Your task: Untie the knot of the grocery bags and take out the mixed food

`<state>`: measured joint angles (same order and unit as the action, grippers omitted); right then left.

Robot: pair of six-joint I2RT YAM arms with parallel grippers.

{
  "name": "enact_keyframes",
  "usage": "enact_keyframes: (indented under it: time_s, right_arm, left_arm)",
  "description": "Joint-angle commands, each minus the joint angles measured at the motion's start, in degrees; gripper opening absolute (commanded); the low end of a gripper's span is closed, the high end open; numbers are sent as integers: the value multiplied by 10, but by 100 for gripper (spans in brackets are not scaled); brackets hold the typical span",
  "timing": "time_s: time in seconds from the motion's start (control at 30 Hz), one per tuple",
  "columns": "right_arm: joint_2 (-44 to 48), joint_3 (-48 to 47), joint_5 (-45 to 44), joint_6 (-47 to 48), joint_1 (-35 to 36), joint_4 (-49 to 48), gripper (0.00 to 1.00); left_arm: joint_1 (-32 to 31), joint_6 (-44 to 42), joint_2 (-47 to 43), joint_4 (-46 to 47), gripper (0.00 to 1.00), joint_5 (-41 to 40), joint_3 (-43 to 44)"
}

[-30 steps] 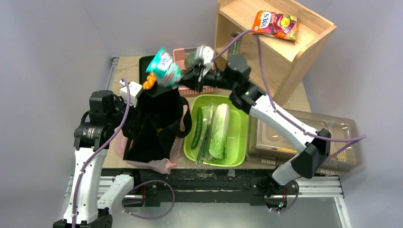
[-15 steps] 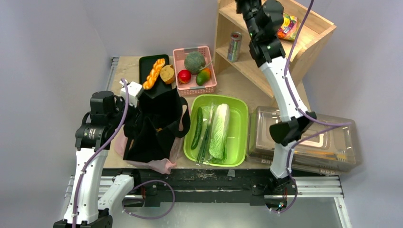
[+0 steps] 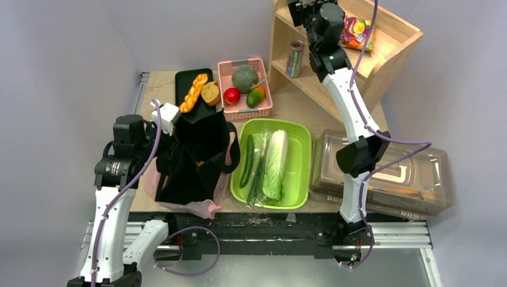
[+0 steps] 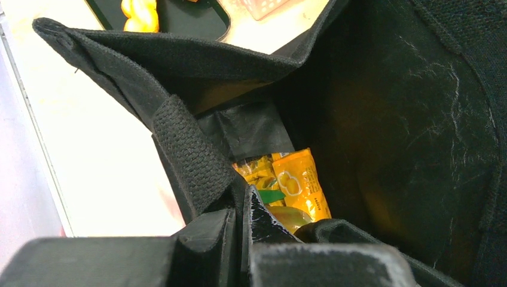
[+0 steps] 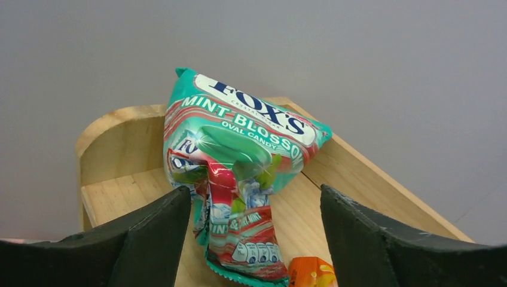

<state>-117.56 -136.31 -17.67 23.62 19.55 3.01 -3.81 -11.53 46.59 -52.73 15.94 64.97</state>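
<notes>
The pink grocery bag lies crumpled under a black fabric bag; its knot is hidden. My left gripper is shut on the black bag's rim, with a yellow snack packet inside. Mixed food is laid out: cucumber, napa cabbage and stalks in the green tub; braided bread and round bread on a black tray; dark green fruit, red fruit and orange-green fruit in a pink basket. My right gripper stands open around a mint candy bag lying on the wooden shelf.
The wooden shelf stands at the back right with an orange candy bag on top and a striped can lower down. A clear lidded container sits right of the tub. The right arm reaches high over the table.
The right arm swung from above the pink basket up to the shelf top with the mint candy bag, then opened and let it go there. The left arm has not moved.
</notes>
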Motion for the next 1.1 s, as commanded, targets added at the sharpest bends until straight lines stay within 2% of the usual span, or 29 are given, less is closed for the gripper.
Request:
enact_keyframes:
  time_s: [0.0, 0.13, 0.2, 0.33, 0.47, 0.57, 0.7, 0.77, 0.8, 0.87, 0.93, 1.07]
  right_arm:
    - [68, 32, 16, -24, -4, -56, 79]
    - [100, 63, 67, -49, -4, -54, 90]
    - [132, 108, 138, -49, -3, -42, 98]
    - [212, 220, 332, -75, -2, -43, 99]
    - [265, 311, 510, -131, 17, -31, 93]
    - [272, 353, 587, -142, 65, 36, 82]
    - [279, 396, 657, -131, 131, 75, 43]
    - [282, 421, 667, -121, 161, 71, 13]
    - [281, 431, 667, -112, 177, 72, 6]
    - [281, 448, 667, -87, 209, 85, 0]
    - [283, 465, 659, -47, 240, 102, 0]
    - [308, 521, 637, -19, 277, 65, 0]
  left_arm:
    - [1, 3, 10, 8, 0, 22, 4]
    - [1, 2, 14, 10, 0, 22, 12]
    - [1, 2, 10, 13, 0, 27, 12]
    - [1, 1, -16, 37, 0, 51, 9]
    - [1, -2, -26, 63, 0, 46, 31]
    - [1, -1, -12, 73, 0, 19, 73]
    - [1, -23, -6, 81, 0, 39, 97]
    - [1, -42, -6, 66, 0, 67, 94]
    - [0, -50, -9, 60, 0, 84, 88]
    - [-1, -52, -17, 63, 0, 99, 73]
    - [-1, -44, -15, 58, 0, 92, 69]
    - [-2, -28, -9, 46, 0, 64, 73]
